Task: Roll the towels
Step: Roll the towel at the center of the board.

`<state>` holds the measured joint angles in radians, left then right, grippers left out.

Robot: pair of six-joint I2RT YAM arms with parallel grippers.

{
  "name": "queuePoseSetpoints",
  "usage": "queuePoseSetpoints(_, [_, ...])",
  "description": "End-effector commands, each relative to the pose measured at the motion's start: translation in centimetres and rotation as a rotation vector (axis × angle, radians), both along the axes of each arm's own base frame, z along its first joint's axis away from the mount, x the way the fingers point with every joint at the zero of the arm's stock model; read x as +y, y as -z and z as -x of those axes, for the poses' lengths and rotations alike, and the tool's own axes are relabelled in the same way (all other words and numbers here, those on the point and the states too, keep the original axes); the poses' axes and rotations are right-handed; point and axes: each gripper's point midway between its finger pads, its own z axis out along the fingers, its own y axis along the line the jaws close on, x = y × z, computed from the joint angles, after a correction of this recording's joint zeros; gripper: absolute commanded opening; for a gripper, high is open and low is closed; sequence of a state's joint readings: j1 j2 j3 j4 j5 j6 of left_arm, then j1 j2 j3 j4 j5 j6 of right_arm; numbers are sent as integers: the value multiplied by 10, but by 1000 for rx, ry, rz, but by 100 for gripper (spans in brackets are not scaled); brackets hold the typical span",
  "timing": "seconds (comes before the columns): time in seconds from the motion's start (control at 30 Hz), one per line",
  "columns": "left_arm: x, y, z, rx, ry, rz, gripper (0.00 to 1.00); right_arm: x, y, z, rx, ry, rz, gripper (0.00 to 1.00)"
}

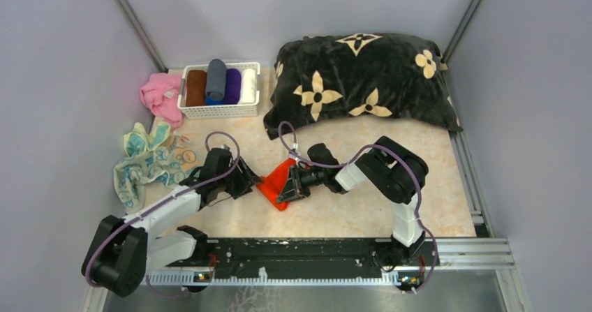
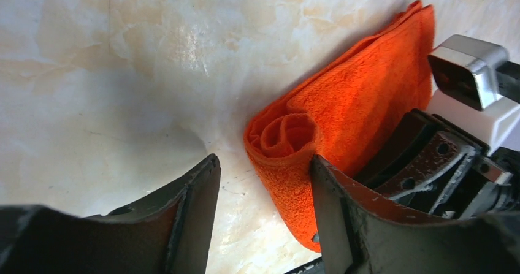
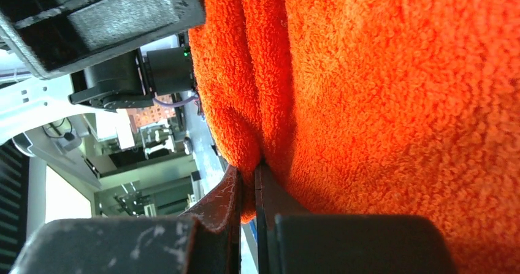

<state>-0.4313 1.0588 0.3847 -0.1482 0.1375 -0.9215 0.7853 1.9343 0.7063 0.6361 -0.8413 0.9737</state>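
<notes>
The orange-red towel [image 1: 274, 180] lies partly rolled on the table between both arms; its coiled end [image 2: 287, 134] faces the left wrist camera. My left gripper [image 2: 265, 209] is open, and the roll rests against its right finger [image 2: 336, 216], leaving a gap to the left finger [image 2: 195, 209]. My right gripper [image 3: 248, 182] is shut on a fold of the orange-red towel [image 3: 392, 102] from the opposite side. Two more towels lie crumpled at the left edge: a pale yellow one with teal patches [image 1: 139, 143] and a cream one with circle print [image 1: 171, 162].
A white basket [image 1: 187, 107] holding several rolled towels stands at the back left, with a pink cloth [image 1: 159, 95] beside it. The big black cushion with cream flowers [image 1: 363, 82] fills the back right. Metal rails run along the front and right edges.
</notes>
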Motion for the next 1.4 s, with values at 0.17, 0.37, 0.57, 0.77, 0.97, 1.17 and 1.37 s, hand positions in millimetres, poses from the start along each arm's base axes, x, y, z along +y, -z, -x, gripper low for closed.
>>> queuePoseSetpoints(0.17, [-6, 21, -1, 43, 31, -19, 50, -4, -3, -17, -143, 20, 96, 6])
queuePoseSetpoints(0.37, [-5, 34, 4, 71, 50, -69, 44, -15, -21, -23, -454, -19, 319, 24])
queuePoseSetpoints(0.57, [-8, 40, 6, 84, 70, -109, 43, -20, -54, -26, -805, 3, 519, 35])
queuePoseSetpoints(0.77, [-9, 41, 7, 87, 72, -135, 43, -14, -67, -17, -1046, -35, 640, 37])
queuePoseSetpoints(0.97, [-10, 42, 7, 89, 77, -150, 44, 0, -43, -8, -1167, -100, 762, 38])
queuePoseSetpoints(1.17, [-10, 43, 8, 93, 78, -157, 44, -6, -10, -10, -1201, -145, 892, 38])
queuePoseSetpoints(1.37, [-11, 43, 7, 91, 81, -164, 44, -30, 4, -17, -1224, -146, 1017, 38])
